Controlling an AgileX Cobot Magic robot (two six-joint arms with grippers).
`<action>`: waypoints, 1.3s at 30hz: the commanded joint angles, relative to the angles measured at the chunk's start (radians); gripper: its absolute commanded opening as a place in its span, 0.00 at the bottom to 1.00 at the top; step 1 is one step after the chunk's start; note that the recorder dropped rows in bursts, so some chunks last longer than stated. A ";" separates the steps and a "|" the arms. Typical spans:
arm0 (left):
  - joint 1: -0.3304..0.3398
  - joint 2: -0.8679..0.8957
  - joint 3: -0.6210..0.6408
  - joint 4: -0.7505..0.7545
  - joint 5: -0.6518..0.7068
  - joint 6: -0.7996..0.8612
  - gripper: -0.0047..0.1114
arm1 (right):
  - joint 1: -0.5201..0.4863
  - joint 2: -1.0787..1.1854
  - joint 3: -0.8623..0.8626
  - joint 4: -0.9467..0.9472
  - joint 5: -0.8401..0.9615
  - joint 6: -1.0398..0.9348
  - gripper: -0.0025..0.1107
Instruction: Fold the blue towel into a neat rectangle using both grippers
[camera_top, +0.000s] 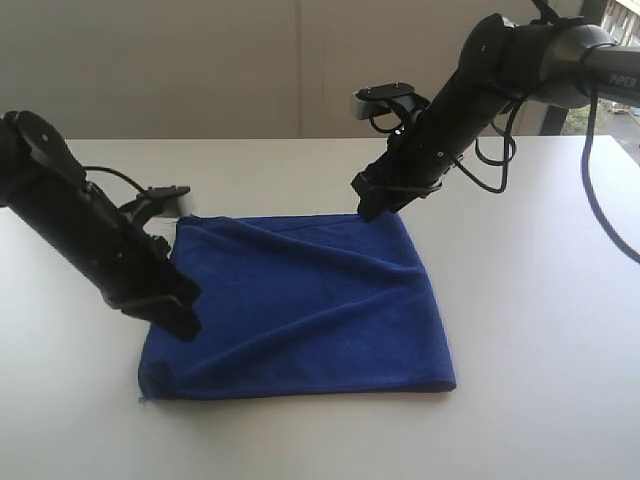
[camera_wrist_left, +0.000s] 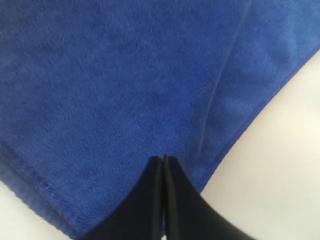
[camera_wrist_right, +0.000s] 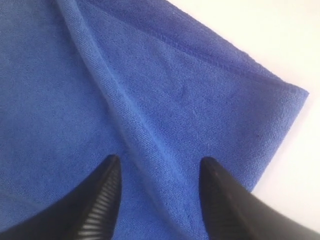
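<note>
Well, the blue towel (camera_top: 300, 310) lies rumpled on the table (camera_top: 540, 300). The right gripper (camera_top: 371, 207), jaws apart, slants down over its 1 o'clock corner and should straddle that edge squarely before pinching. The left gripper (camera_top: 184, 324), jaws together and empty as far as I see, leans at the 8 o'clock side.

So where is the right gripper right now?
In the exterior view the right gripper sits right of centre at the far right corner of the blue towel, fingers apart above a crease there.
</note>
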 joint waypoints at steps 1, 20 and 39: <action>-0.008 0.037 0.065 0.003 0.003 0.013 0.04 | -0.007 -0.010 -0.008 0.001 0.022 0.008 0.43; -0.008 -0.014 0.100 0.288 0.034 -0.148 0.04 | -0.009 -0.010 -0.012 -0.052 0.024 0.100 0.43; -0.266 -0.033 0.100 -0.321 -0.280 0.334 0.04 | -0.041 0.274 -0.520 -0.063 0.231 0.124 0.28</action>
